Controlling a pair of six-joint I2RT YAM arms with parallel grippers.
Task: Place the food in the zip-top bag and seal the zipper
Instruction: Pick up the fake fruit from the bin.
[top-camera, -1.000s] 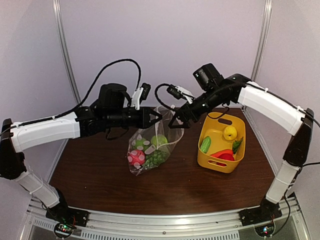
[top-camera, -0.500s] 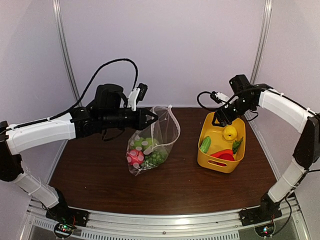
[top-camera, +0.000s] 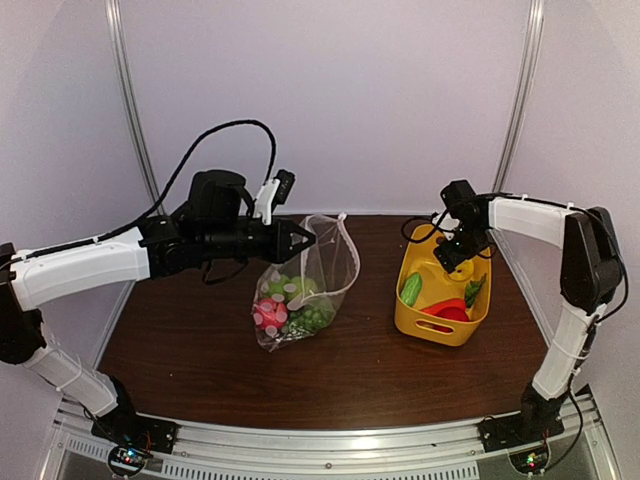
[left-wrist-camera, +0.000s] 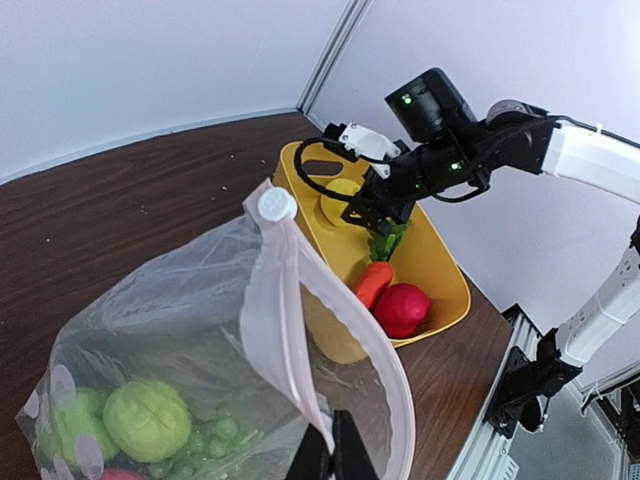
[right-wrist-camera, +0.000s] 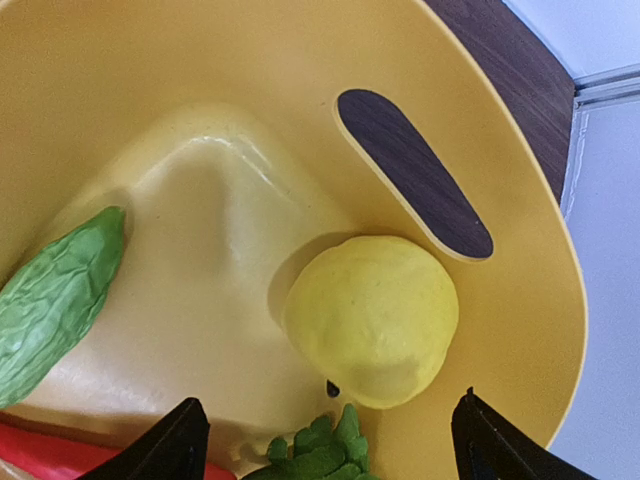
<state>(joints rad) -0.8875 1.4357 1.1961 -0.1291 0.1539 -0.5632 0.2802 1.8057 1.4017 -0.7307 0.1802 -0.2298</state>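
The zip-top bag (top-camera: 305, 290) sits at centre frame on the counter (top-camera: 200, 350), its rim clamped in my left claw (top-camera: 306, 238). My right claw (top-camera: 455, 262) hovers, spread apart, over the lemon (right-wrist-camera: 372, 318) in the yellow basket (top-camera: 440, 327) at the right.

Pale lilac walls (top-camera: 330, 100) are filling the upper frame; a dark wooden table (top-camera: 330, 385) is spreading across the lower middle.

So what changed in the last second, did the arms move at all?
The right gripper swung away from the mouth of the zip-top bag, rightward to the yellow basket. It now hangs open just above the lemon, holding nothing. The left gripper stayed shut on the bag's rim, holding it up. The light-green round food in the bag also settled lower and to the left.
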